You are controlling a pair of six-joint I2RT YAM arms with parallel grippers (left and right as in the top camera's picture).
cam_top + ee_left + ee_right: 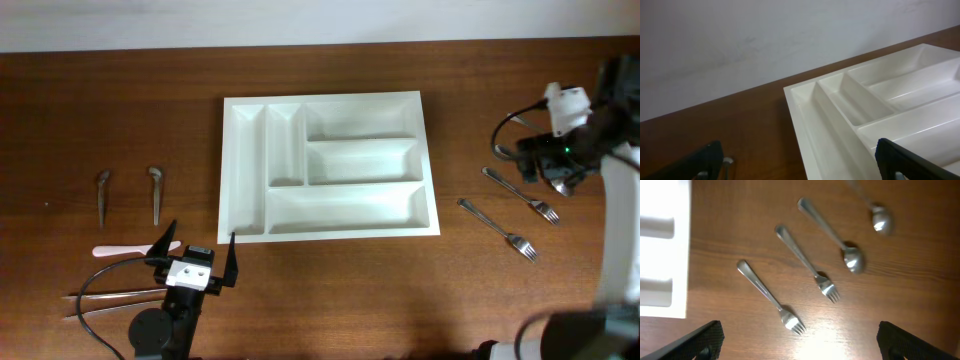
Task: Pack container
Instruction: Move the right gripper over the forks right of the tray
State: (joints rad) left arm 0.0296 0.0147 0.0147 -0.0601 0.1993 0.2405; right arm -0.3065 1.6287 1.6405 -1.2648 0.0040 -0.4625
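Fingers (700, 337) spread, right hand (797, 340) above forks (771, 297).

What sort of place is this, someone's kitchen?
Probably a robot test bench, not a kitchen: two robot arms at a wooden table, a plain wall behind, forks and spoons laid out beside an empty white tray.

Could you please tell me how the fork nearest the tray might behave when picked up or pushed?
The fork looks like thin shiny metal: probably stiff, light and slippery. It lies flat on the table, so getting under it may be hard. Pushed off-centre, its handle would likely pivot rather than roll.
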